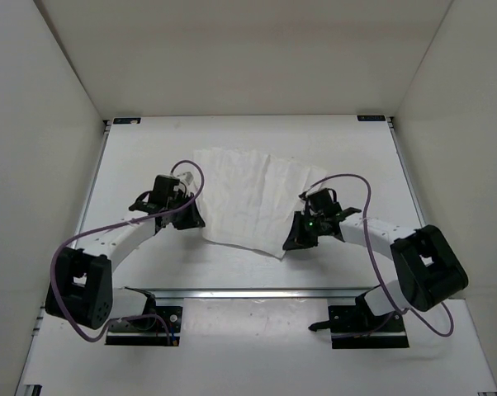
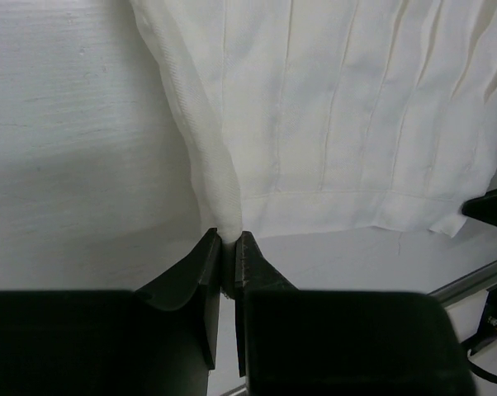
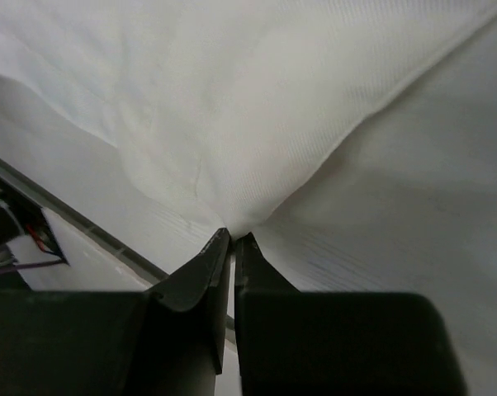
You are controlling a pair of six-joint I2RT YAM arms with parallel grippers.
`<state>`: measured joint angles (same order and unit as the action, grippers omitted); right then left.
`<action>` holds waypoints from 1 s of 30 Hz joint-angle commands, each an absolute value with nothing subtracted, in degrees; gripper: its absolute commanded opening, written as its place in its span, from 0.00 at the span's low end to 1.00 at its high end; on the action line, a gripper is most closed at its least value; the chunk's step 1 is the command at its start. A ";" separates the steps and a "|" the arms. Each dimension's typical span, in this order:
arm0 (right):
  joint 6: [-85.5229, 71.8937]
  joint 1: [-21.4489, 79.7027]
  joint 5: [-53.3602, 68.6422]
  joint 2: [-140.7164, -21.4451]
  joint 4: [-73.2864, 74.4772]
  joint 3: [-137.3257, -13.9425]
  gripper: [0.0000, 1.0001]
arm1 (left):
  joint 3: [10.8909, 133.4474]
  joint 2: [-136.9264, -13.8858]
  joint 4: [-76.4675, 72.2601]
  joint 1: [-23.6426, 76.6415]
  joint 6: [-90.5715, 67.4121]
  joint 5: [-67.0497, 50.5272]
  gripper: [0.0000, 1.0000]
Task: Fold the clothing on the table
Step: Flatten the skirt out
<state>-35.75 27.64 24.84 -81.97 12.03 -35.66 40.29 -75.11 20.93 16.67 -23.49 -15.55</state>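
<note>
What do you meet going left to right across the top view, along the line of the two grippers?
In order: left gripper → clothing → right gripper, with each gripper pinching a near corner of the clothing.

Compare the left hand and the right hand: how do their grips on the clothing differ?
The left hand pinches the clothing at its near left corner; the right hand pinches the near right corner. By the left hand, a rolled side edge runs into the pinch, with bare table beside it; by the right hand, the cloth fans out from the pinch and fills most of the view. Both are shut on the clothing.
</note>
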 commanded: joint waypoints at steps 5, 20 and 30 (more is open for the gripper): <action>-19.71 16.79 27.51 -90.94 21.43 -74.65 0.00 | 73.86 -85.83 25.73 12.93 -20.05 -13.71 0.00; -19.85 16.43 27.16 -76.56 13.81 -50.05 0.01 | 42.57 -65.47 16.43 14.32 -27.06 -12.48 0.00; -24.51 17.92 27.26 -68.40 26.60 -35.68 0.00 | 34.98 -64.87 37.15 20.12 -28.03 -10.38 0.00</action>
